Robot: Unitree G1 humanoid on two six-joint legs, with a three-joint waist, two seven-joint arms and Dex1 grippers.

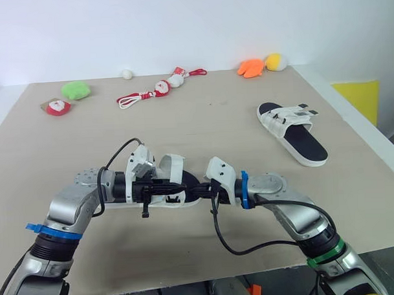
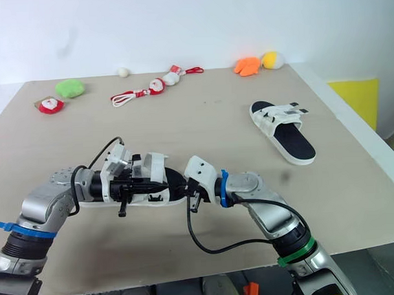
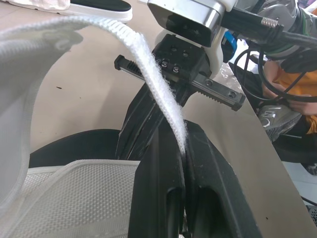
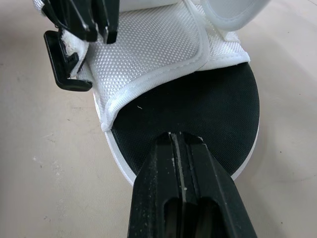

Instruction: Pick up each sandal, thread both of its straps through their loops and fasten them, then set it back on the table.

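A white sandal with a black footbed [image 1: 165, 195] lies near the table's front edge, between my two grippers. My left gripper [image 3: 184, 135] is shut on one of its white straps [image 3: 153, 74], which arches up from the sandal. My right gripper [image 4: 181, 140] is shut, its tips resting on the black footbed [image 4: 208, 106] at the sandal's end, with nothing seen between the fingers. From the head the two grippers meet nearly tip to tip over the sandal: left gripper [image 1: 177, 186], right gripper [image 1: 202, 189]. A second sandal [image 1: 291, 130] lies flat at the right.
Along the back of the table [image 1: 203, 128] sit a green plush [image 1: 76, 90], a red-white plush [image 1: 58, 107], a Santa toy on a red-white cord [image 1: 159, 89], a white ball [image 1: 127, 73], and orange [image 1: 250, 68] and yellow [image 1: 273, 61] plushes. The table's right edge is near the second sandal.
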